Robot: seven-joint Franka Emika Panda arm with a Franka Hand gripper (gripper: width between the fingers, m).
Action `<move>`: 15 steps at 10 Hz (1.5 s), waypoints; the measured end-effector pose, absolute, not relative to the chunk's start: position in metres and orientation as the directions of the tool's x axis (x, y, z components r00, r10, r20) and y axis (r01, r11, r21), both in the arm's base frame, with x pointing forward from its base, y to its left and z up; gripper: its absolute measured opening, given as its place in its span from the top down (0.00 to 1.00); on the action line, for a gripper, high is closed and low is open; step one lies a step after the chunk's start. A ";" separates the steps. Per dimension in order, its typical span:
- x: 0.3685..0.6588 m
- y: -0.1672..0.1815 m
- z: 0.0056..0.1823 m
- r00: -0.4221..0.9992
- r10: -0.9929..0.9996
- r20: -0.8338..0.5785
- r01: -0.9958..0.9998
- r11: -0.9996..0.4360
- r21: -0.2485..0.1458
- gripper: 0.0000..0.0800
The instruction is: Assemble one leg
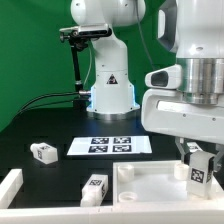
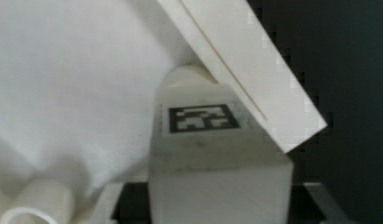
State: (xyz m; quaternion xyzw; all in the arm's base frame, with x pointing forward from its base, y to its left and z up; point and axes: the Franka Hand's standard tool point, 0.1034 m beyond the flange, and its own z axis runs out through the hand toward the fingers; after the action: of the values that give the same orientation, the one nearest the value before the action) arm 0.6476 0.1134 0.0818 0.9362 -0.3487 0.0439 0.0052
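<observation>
My gripper (image 1: 197, 160) is shut on a leg (image 1: 199, 174), a small white oblong peg with a black-and-white marker, held upright over the right part of the white tabletop (image 1: 150, 186). In the wrist view the leg (image 2: 206, 150) fills the middle, gripped between the jaws at my gripper (image 2: 209, 208), with its marker facing the camera. Its far end lies against the tabletop's raised edge (image 2: 241, 70). Whether the leg touches the tabletop I cannot tell. Two more legs lie loose on the black table, one (image 1: 43, 152) at the exterior view's left and one (image 1: 95, 188) nearer the tabletop.
The marker board (image 1: 110, 145) lies flat on the table behind the tabletop. A white bracket-like wall (image 1: 10, 186) stands at the exterior view's lower left. The arm's base (image 1: 108, 85) and a black camera stand (image 1: 78, 60) are at the back.
</observation>
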 end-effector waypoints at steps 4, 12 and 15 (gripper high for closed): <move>0.645 0.105 0.079 0.324 -0.945 0.039 -0.944 -0.326 -0.051 0.64; 0.639 0.106 0.079 0.202 -0.978 -0.061 -0.977 -0.197 -0.082 0.24; 0.635 0.112 0.078 0.402 -0.915 -0.036 -0.913 -0.398 -0.092 0.19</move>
State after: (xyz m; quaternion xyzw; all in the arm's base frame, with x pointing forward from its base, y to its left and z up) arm 0.6346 0.1122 0.0780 0.8359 -0.5467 0.0101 -0.0486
